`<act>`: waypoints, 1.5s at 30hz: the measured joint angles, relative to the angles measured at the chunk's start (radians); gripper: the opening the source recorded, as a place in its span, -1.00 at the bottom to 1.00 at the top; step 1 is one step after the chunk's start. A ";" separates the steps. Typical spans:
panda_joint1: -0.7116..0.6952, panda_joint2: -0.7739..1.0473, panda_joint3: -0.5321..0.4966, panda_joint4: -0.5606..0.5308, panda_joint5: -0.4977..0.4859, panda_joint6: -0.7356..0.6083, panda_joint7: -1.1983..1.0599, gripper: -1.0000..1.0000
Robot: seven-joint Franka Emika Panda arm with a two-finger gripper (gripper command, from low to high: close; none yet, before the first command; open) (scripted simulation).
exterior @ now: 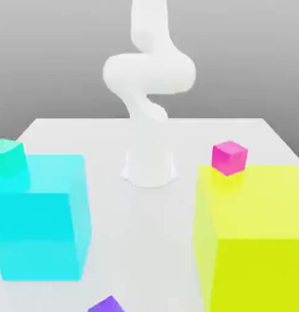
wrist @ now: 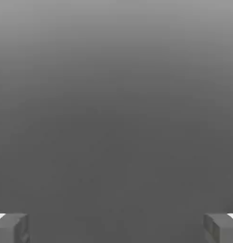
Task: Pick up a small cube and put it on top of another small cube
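A small magenta cube [exterior: 229, 157] sits on top of the big yellow block, on the exterior view's right. A small teal-green cube [exterior: 8, 156] stands at the far left on top of the big cyan block. A small purple cube [exterior: 107, 304] peeks in at the front edge. The white arm [exterior: 149, 79] rises from its base at the table's middle and goes up out of the picture. In the hand view my gripper [wrist: 116, 228] is open, its two grey fingertips [wrist: 11, 228] far apart with only grey background between them.
A large cyan block [exterior: 42, 216] takes up the front left of the white table [exterior: 194, 140]. A large yellow block [exterior: 255, 234] takes up the front right. The arm's base [exterior: 149, 167] stands between them, with a lane of table running to the front.
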 joint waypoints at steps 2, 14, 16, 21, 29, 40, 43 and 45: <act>-0.036 0.077 0.025 0.002 -0.018 0.021 0.062 0.00; -0.176 0.516 0.108 0.012 -0.140 0.137 0.426 0.00; -0.186 0.588 0.109 0.014 -0.156 0.157 0.483 0.00; -0.206 0.766 0.096 0.017 -0.169 0.209 0.608 0.00; -0.219 1.035 0.088 0.018 -0.089 0.302 0.737 0.00; -0.200 1.232 0.060 0.052 -0.101 0.442 0.774 -1.00; -0.211 1.168 0.074 0.039 -0.087 0.392 0.764 -1.00; -0.220 1.102 0.088 0.025 -0.074 0.340 0.752 -1.00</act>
